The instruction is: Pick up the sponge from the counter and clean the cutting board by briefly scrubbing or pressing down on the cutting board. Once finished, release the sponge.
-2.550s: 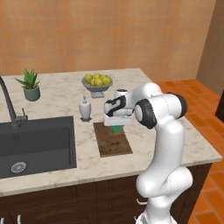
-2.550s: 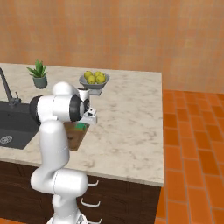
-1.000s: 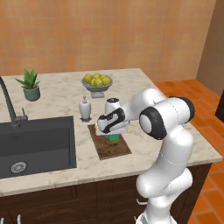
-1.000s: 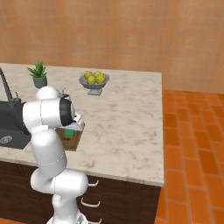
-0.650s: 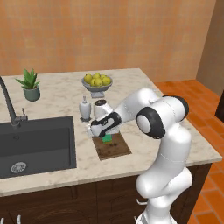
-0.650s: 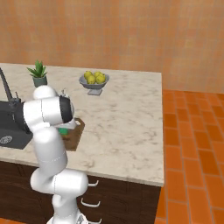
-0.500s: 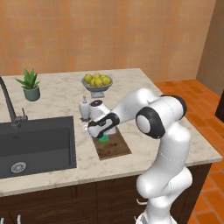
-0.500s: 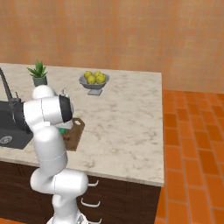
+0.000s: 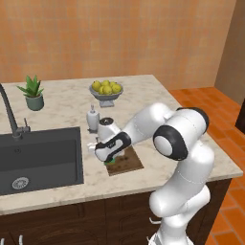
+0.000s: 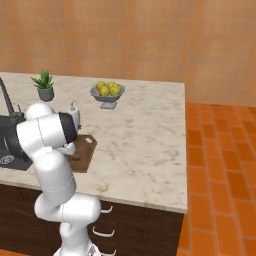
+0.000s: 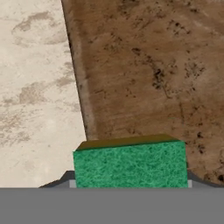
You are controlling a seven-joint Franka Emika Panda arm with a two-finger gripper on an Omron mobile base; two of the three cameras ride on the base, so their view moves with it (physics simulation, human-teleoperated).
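Marbled counter [image 9: 62, 115], brown cutting board [image 11: 153, 65], sponge [image 11: 131, 168]

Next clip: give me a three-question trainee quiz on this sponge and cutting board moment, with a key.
1. True or false: the sponge is held in the gripper.
2. What lies under the sponge? A) sink B) cutting board C) fruit bowl
3. Fill in: in the hand view, pale ______ borders the board's edge.

Key: 1 true; 2 B; 3 counter.
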